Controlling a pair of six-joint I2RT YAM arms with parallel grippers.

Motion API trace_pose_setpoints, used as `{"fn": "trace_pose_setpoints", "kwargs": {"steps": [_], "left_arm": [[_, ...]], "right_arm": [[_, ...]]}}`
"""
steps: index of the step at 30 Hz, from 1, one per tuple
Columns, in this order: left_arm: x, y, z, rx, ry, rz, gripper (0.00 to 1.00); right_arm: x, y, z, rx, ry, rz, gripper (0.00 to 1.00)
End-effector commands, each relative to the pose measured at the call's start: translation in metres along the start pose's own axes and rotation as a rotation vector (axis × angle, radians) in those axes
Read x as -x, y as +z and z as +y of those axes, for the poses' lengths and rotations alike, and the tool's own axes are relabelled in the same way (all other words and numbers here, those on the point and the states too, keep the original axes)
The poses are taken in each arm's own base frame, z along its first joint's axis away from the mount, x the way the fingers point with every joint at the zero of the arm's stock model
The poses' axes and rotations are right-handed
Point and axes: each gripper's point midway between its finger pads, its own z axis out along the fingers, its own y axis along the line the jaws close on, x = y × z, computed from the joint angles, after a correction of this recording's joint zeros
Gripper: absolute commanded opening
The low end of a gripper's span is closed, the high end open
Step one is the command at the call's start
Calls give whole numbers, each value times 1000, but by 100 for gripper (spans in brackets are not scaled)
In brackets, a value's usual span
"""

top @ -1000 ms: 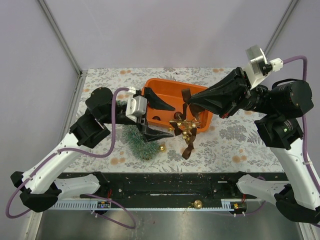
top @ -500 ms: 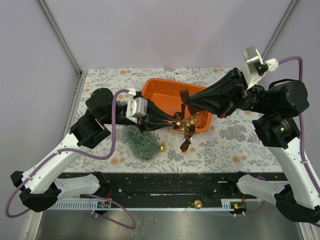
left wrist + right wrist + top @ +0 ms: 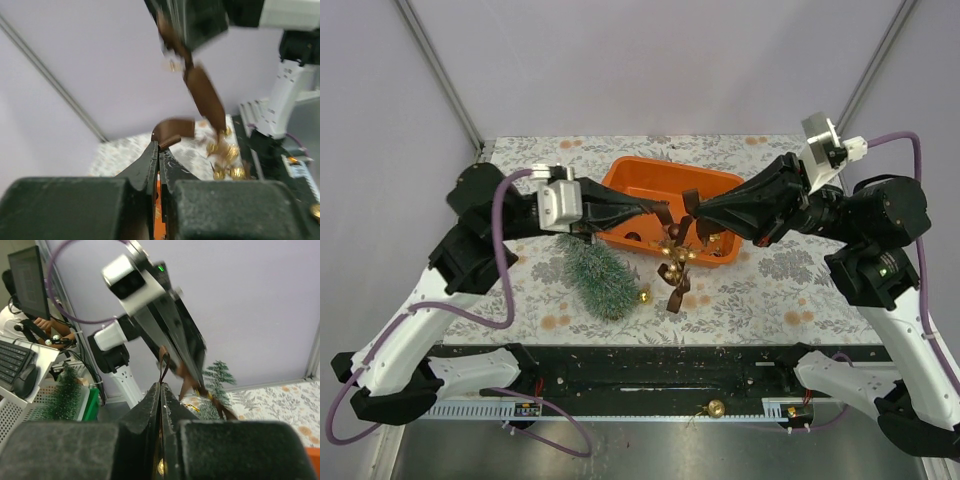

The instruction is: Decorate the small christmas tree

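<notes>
The small christmas tree [image 3: 600,276] stands upright on the floral table in front of the orange tray [image 3: 638,180]. A brown ribbon garland with gold bells [image 3: 672,258] hangs over the tray's near edge, strung between both grippers. My left gripper [image 3: 656,209] is shut on one ribbon end [image 3: 173,131], its fingertips [image 3: 154,150] pressed together. My right gripper [image 3: 691,206] is shut on a thin ribbon loop [image 3: 163,362]. The two grippers face each other a short way apart, to the right of and behind the tree.
A gold bauble [image 3: 643,296] rests against the tree's lower side. Another gold bauble [image 3: 716,408] sits on the black rail at the near edge. Both arms reach in above the tray. The bells [image 3: 223,150] dangle below the ribbon in the left wrist view.
My left gripper has gone from wide open to shut on the ribbon and risen. The garland now hangs lifted between both grippers.
</notes>
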Motion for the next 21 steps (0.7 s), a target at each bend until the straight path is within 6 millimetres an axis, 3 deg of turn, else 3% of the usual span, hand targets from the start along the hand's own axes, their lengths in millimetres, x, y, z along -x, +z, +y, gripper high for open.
{"fn": "trace_pose_setpoints", "kwargs": {"steps": [1, 6, 10, 12, 14, 21], "left_arm": [[65, -14, 21, 86, 235, -90, 4], [87, -20, 29, 126, 336, -112, 0], [100, -24, 23, 115, 379, -137, 0], [99, -25, 21, 107, 377, -137, 0], [98, -24, 18, 100, 380, -132, 0], [99, -22, 17, 92, 386, -137, 0]], "right_arm": [[-11, -4, -14, -71, -1, -12, 8], [-23, -7, -18, -89, 36, -11, 8], [-29, -10, -20, -99, 55, -5, 8], [-33, -10, -22, -106, 63, -2, 13], [-36, -12, -23, -115, 69, -2, 28], [-42, -18, -26, -152, 74, -15, 31]]}}
